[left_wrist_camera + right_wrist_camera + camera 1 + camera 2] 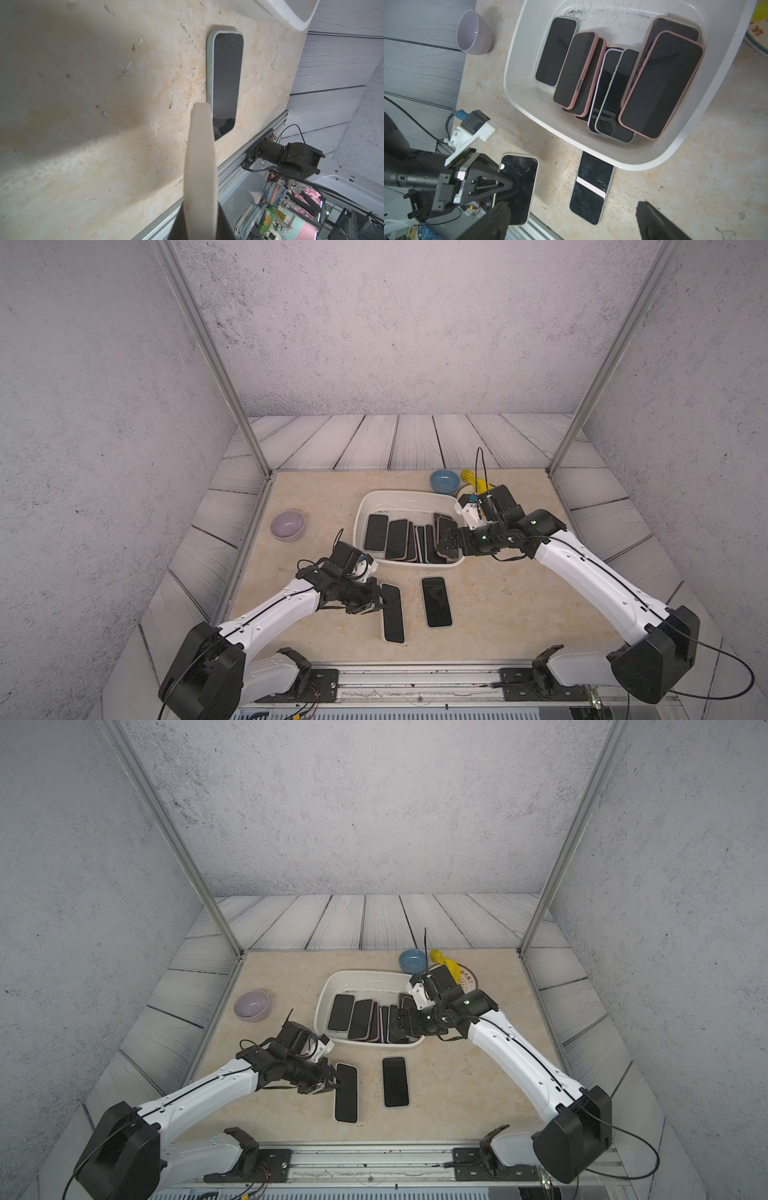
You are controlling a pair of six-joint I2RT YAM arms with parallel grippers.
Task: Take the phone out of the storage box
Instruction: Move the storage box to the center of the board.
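Left fingers were clamped on a beige-cased phone up above the surface, outside the storage box. Right fingers stood spread wide above the box's stacked phones. Another phone already lay out on the surface, and several were left inside.

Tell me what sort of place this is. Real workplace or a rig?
Most likely a robot data-collection cell, not a real workplace. Two robot arms sit on an aluminium rail, the tabletop is boxed in by metal posts and printed backdrop walls, and the storage box of phones looks staged.
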